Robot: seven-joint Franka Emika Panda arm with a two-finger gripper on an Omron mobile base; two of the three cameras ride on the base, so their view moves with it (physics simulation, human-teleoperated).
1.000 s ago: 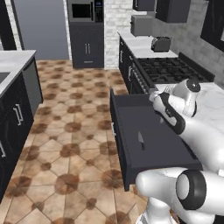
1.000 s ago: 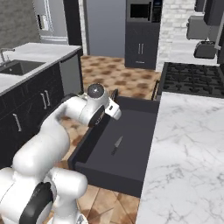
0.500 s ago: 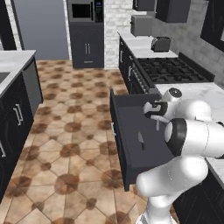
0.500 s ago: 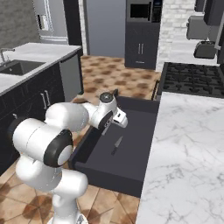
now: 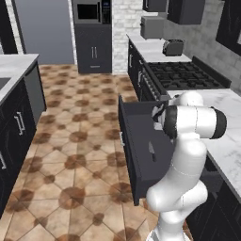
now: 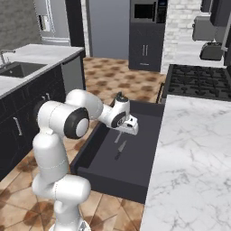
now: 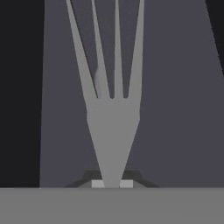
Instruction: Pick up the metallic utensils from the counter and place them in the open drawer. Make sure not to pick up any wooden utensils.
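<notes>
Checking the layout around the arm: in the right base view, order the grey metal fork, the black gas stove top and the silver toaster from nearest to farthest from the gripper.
1. Grey metal fork: clamped in the gripper, over the open dark drawer.
2. Black gas stove top: beyond the drawer, on the right.
3. Silver toaster: far back, upper right.

Grey fork (image 7: 112,109), charcoal drawer (image 6: 135,155), white grey-veined marble counter (image 6: 194,153) — tan patterned floor tiles (image 5: 70,155)

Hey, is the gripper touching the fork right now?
Touching. In the hand view the fork rises straight from between the shut gripper fingertips, its handle pinched there, above the drawer floor.
</notes>
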